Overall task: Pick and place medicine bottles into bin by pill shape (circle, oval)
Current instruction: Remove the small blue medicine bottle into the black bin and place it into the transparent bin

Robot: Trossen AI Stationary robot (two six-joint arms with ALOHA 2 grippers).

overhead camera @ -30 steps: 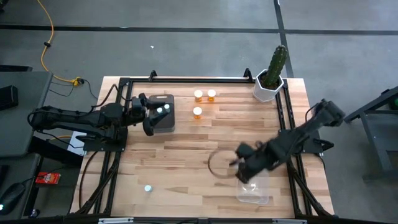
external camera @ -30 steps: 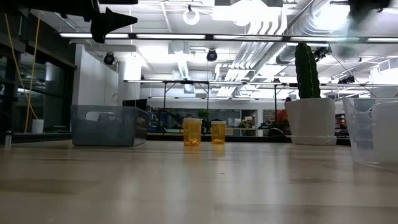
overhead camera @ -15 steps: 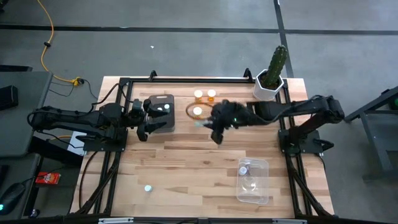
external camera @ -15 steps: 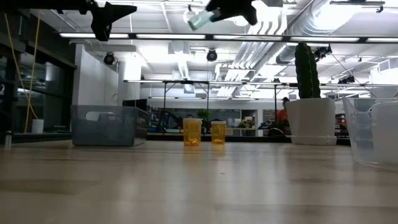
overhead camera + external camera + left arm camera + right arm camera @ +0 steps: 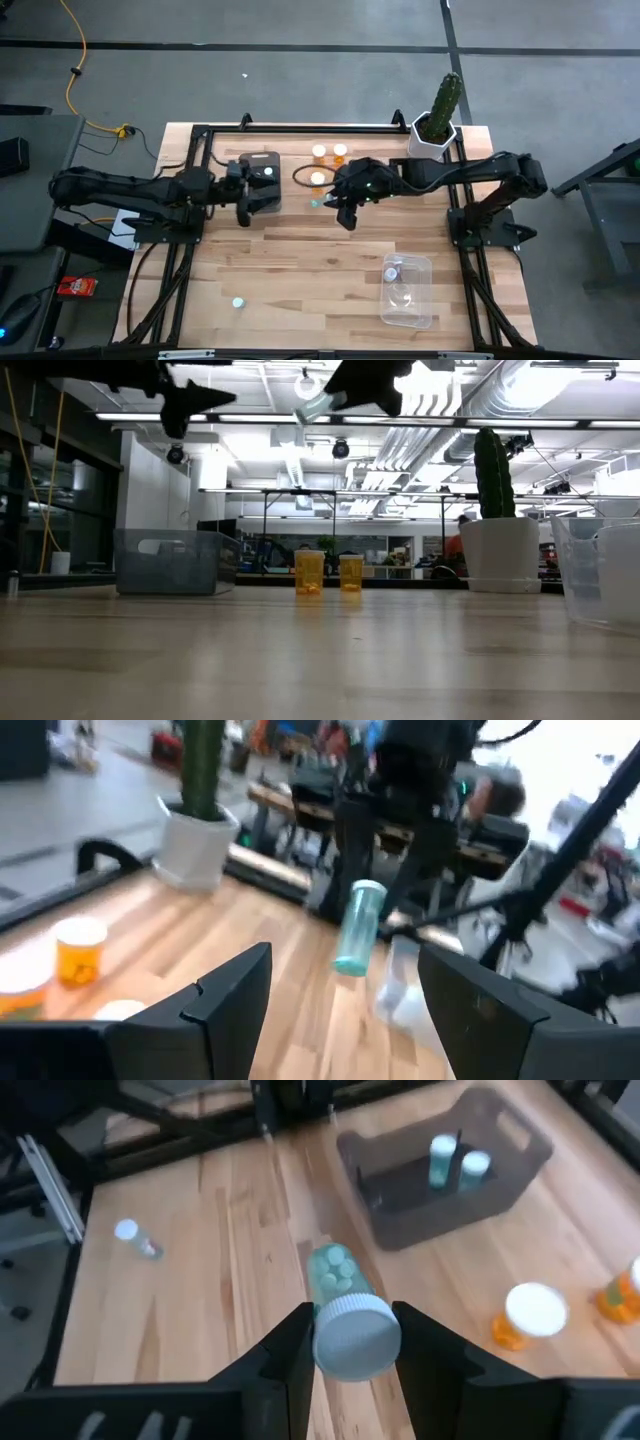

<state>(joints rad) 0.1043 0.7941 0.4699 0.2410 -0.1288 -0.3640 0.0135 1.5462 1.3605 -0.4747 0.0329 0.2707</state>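
Teal bottle (image 5: 345, 1315) carried high over the middle of the desk (image 5: 300, 270).

The right tool (image 5: 337, 205) clamps the bottle, at centre frame in the high view, just below three orange bottles (image 5: 318, 180). The left tool (image 5: 243, 201), fingers spread and empty, hovers at the dark bin (image 5: 262, 182), upper left. A clear bin (image 5: 408, 295) sits lower right, a cactus (image 5: 445, 100) at the upper right corner. The plank desk stands on grey floor; beyond it lies a bright workshop with ceiling lights.
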